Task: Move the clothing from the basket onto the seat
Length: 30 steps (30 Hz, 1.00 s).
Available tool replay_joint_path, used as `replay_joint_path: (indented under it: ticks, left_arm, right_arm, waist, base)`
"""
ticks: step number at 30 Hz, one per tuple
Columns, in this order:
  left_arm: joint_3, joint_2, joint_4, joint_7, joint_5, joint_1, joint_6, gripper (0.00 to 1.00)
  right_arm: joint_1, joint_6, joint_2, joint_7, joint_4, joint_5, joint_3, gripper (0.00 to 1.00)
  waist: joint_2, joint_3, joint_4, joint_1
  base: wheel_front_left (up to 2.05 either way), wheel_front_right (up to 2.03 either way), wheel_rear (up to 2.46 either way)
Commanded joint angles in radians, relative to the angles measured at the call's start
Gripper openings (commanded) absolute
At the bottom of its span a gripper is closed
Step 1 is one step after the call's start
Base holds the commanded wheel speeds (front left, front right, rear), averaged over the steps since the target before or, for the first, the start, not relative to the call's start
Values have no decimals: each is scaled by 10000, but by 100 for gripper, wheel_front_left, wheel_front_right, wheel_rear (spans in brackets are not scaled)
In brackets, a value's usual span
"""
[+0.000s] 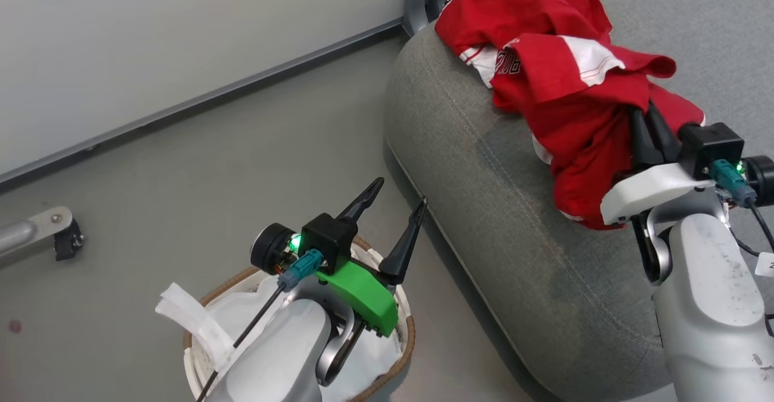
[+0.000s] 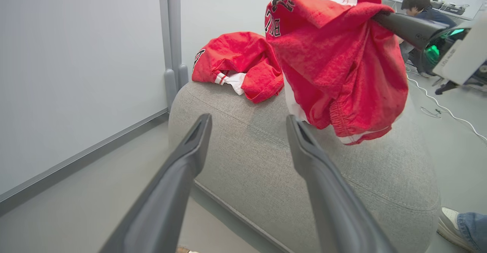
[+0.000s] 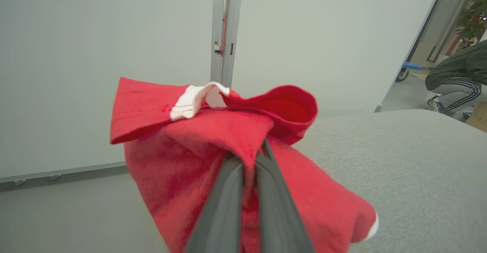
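Over the large grey fabric sofa (image 1: 484, 220), our right gripper (image 1: 644, 113) pinches one crumpled bright red, white-trimmed jersey (image 1: 574, 160); a second red jersey (image 1: 514, 3) lies on it beyond. We cannot read their black-and-white lettering. Our left gripper (image 1: 402, 190) gapes above the white, brown-rimmed plastic basket (image 1: 411, 329).

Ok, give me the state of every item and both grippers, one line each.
far jersey: lying crumpled on the sofa.
near jersey: hanging bunched from the right gripper, over the sofa.
basket: upright, white liner inside, no red cloth in the part that shows.
left gripper: open, empty, above the basket.
right gripper: shut on the near jersey.
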Motion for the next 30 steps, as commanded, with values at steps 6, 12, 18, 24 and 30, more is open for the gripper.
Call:
replay_joint_path:
  ticks: [6, 12, 18, 24, 30]
  left_arm:
    - [-197, 231, -307, 2, 237, -611, -27, 100]
    - [-412, 373, -634, 0, 527, -1289, -27, 100]
    - [-537, 516, -1147, 0, 1010, -1886, -27, 100]
    - [-564, 596, -1504, 0, 1375, -2225, -28, 100]
    - [-462, 647, -1577, 0, 1561, -2289, -28, 100]
  right_arm:
    - [-1044, -14, -139, -19, -275, -299, -829, 0]
    - [-2489, -14, -848, -19, -238, -536, -1724, 0]
    - [-3639, -14, -1552, -19, -28, -967, -2260, 0]
    - [-4214, -14, -1844, -19, 312, -1220, -2797, 0]
    - [-4004, -14, -1787, -17, 685, -1485, -3115, 0]
  waist:
    - [-1, 1468, 156, 0]
    - [-1, 2849, 890, 0]
    - [-1, 4215, 1511, 0]
    - [-1, 5141, 1782, 0]
    - [-1, 5522, 1759, 0]
  base:
    - [0, 0, 0]
    - [0, 0, 0]
    - [0, 0, 0]
    - [0, 0, 0]
    - [0, 0, 0]
